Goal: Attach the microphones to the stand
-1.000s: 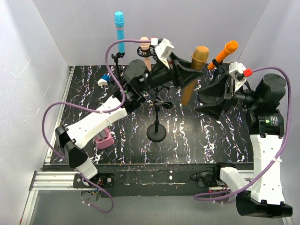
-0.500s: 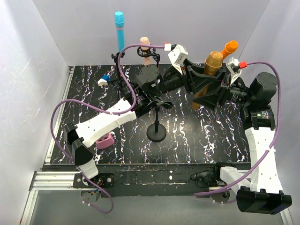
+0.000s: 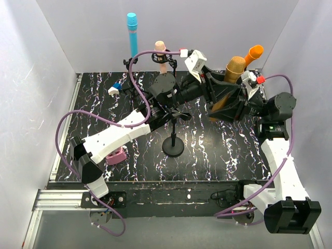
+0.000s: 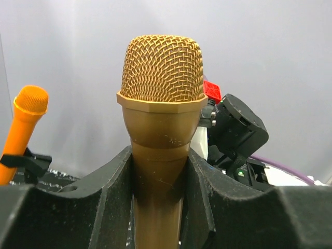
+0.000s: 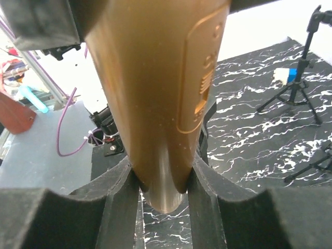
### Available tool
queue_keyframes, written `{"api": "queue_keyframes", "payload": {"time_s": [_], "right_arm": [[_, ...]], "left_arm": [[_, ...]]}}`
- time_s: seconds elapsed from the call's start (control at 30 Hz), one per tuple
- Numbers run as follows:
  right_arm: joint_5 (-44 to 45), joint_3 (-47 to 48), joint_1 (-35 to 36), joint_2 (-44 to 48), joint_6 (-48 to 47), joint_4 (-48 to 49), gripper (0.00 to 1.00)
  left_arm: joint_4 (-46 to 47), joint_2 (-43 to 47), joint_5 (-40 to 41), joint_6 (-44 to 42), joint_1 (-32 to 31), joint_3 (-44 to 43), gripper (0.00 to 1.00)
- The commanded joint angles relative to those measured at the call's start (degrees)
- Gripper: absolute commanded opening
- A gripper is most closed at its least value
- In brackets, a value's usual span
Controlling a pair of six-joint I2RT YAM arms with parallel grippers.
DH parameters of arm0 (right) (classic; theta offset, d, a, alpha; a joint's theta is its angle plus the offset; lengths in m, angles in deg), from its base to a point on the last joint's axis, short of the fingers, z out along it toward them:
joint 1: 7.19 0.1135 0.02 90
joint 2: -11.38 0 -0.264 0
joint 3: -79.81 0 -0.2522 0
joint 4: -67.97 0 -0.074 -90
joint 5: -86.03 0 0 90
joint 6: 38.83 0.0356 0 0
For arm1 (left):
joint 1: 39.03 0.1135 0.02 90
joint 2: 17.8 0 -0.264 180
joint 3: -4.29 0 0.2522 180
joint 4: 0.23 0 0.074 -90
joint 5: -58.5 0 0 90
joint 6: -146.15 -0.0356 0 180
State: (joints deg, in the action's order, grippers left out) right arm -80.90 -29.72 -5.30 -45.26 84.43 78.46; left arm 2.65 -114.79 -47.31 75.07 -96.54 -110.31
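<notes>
The golden-brown microphone point(image 3: 232, 70) is held tilted in the air at the back right. My left gripper point(image 3: 223, 92) is shut on its neck just under the mesh head point(image 4: 162, 65). From the other side, my right gripper point(image 3: 230, 107) is shut on the rounded tail end point(image 5: 162, 155), both fingers point(image 5: 116, 207) touching it. The orange microphone point(image 3: 252, 55) sits clipped behind it. The cyan microphone point(image 3: 133, 32) and the pale pink microphone point(image 3: 160, 51) stand on small tripods at the back. A stand point(image 3: 173, 146) with a round black base is in the middle, with nothing on it.
A flat pink box point(image 3: 114, 155) lies under the left arm at the front left. A small blue and white piece point(image 3: 114, 88) lies at the back left, near a tripod point(image 5: 291, 93). Purple cables loop above both arms. White walls close in three sides.
The left arm carried the golden-brown microphone to the right. The right gripper moved in to meet it and closed on its tail end.
</notes>
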Motion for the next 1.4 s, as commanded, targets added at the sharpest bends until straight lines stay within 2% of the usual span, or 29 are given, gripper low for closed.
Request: {"api": "queue_keyframes", "payload": {"time_s": [0.0,0.07,0.17,0.3,0.4,0.5,0.6,0.73,0.8,0.9,0.97,1.03,1.07,1.13,1.37], "right_arm": [[-3.1,-6.1,0.2,-1.5,18.2,32.4,0.11],[-3.2,-7.7,0.2,-2.2,24.1,41.0,0.09],[-4.3,-8.6,0.2,-2.2,24.0,42.6,0.06],[-5.8,-10.1,0.1,-1.2,19.3,39.2,0.04],[-6.9,-11.4,0.2,-0.3,13.4,34.7,0.04],[-7.9,-12.8,0.2,0.1,6.0,28.6,0.03],[-8.5,-14.3,0.4,-0.7,1.0,27.3,0.02],[-8.3,-15.2,0.9,-1.9,-5.8,23.6,0.02],[-8.1,-15.0,1.5,-2.2,-11.3,17.6,0.02],[-7.2,-13.6,3.2,-2.6,-23.5,4.9,0.02],[-5.6,-10.1,4.6,-3.2,-37.8,-12.8,0.02],[-2.0,-4.9,6.7,-4.5,-57.8,-34.3,0.03],[-1.1,-2.1,7.8,-5.8,-63.4,-43.7,0.03],[-2.3,0.0,8.3,-7.9,-67.4,-47.7,0.03],[0.0,0.4,10.5,-10.2,-67.4,-45.5,0.04]], "left_arm": [[0.5,6.0,1.3,0.2,-0.3,3.1,0.24],[-1.3,8.6,2.4,-0.5,-0.2,4.9,0.41],[-6.5,12.7,4.7,-2.0,0.0,6.6,0.74],[-16.3,18.0,5.2,-6.2,1.5,7.8,0.98],[-26.5,21.6,-1.4,-9.2,6.3,7.8,0.98],[-36.0,23.7,-13.7,-11.7,15.1,7.8,0.98],[-41.6,24.0,-26.8,-16.7,22.1,8.8,0.98],[-45.0,23.8,-36.3,-29.5,25.3,12.6,0.98],[-43.1,24.6,-38.7,-35.1,25.5,17.2,0.98],[-36.3,26.1,-39.9,-37.7,26.4,22.9,0.98],[-35.3,24.6,-41.5,-38.6,27.3,23.1,0.98],[-36.0,22.2,-43.9,-39.2,27.6,21.9,0.98],[-36.3,20.9,-45.2,-39.4,27.6,21.4,0.98],[-36.3,18.9,-47.4,-39.2,27.6,20.5,0.98],[-37.4,16.2,-46.2,-43.3,27.6,21.6,0.98]]}}
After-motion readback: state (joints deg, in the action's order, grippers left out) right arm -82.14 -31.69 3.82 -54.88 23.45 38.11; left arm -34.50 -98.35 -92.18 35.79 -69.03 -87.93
